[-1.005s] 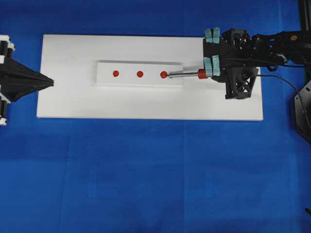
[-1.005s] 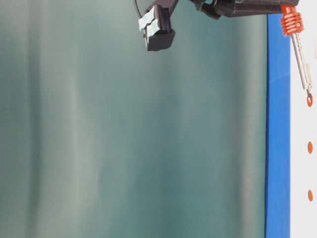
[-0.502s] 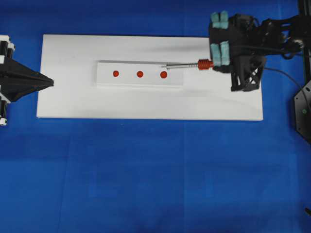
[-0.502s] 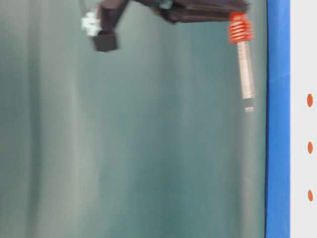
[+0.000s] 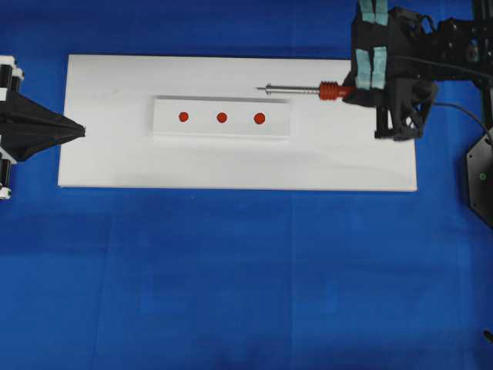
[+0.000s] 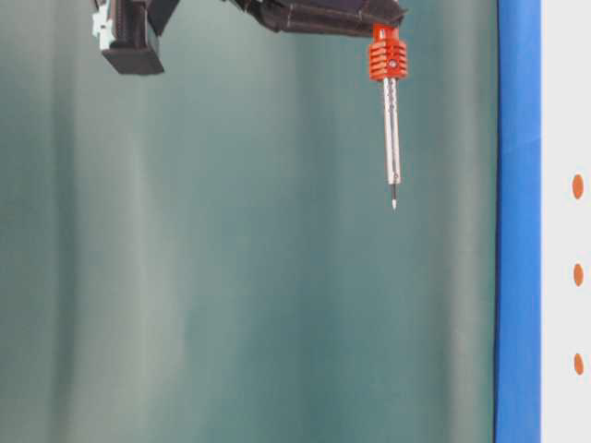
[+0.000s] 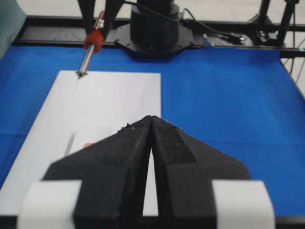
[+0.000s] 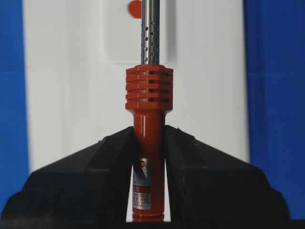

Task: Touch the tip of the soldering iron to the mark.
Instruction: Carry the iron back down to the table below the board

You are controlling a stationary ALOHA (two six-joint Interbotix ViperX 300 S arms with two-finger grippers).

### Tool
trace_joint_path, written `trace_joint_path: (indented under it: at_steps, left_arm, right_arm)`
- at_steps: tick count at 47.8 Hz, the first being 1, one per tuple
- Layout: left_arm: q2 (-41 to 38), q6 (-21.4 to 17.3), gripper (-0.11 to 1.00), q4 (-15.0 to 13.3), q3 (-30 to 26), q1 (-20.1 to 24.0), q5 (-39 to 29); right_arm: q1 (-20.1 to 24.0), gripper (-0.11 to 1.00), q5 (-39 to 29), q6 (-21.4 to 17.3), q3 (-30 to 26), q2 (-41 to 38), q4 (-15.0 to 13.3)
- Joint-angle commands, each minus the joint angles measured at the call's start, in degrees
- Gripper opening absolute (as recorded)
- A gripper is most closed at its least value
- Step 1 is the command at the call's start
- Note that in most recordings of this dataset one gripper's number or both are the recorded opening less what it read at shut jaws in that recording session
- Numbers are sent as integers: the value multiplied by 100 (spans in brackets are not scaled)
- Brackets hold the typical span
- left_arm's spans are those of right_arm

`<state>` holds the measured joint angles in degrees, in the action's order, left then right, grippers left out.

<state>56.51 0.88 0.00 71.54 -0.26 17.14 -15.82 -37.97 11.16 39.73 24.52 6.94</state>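
Jaws of the right gripper (image 8: 148, 157) are clamped hard on the orange handle of the soldering iron (image 5: 308, 89), shaft pointing toward nine o'clock in the overhead view. The tip (image 6: 393, 199) hangs in open air, well clear of the white board (image 5: 108, 154) in the table-level shot. From above it appears at about twelve o'clock of the nearest red mark (image 5: 259, 119), just past the far edge of the raised strip (image 5: 166, 127) that carries all three dots.

A descent straight down from here looks set to land back on or near the dot. The long thin shaft could still swing the point wide with any small wrist turn.

Over at nine o'clock, the left gripper (image 7: 151, 125) sits pressed together and empty.
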Motion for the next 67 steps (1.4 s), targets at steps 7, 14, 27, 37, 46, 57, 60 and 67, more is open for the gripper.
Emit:
trace_joint_path:
  at_steps: [7, 14, 27, 37, 46, 57, 60, 67]
  left_arm:
    - [-26, 9, 0, 9, -53, 9, 62]
    - [-26, 18, 0, 9, -62, 9, 62]
    - [-26, 158, 0, 9, -62, 9, 62]
    - [-26, 193, 0, 9, -53, 9, 53]
    - [-26, 193, 0, 18, -53, 9, 62]
    - [-26, 185, 0, 18, -53, 9, 62]
    - [-26, 185, 0, 9, -53, 9, 62]
    - [-26, 185, 0, 9, -53, 9, 62]
  right_arm:
    - [791, 6, 167, -659, 132, 396, 0]
    - [1441, 6, 281, -1090, 211, 536, -62]
    - [2610, 6, 413, -2268, 229, 466, -527]
    - [3243, 6, 510, -3322, 211, 281, -1248]
    - [3278, 6, 510, -3929, 62, -9, -1916]
    - [3278, 6, 519, -4140, -633, -932, -1995]
    - [3278, 6, 501, -4140, -967, -1257, -2021]
    - [3252, 6, 492, -4131, -1573, -1819, -2127]
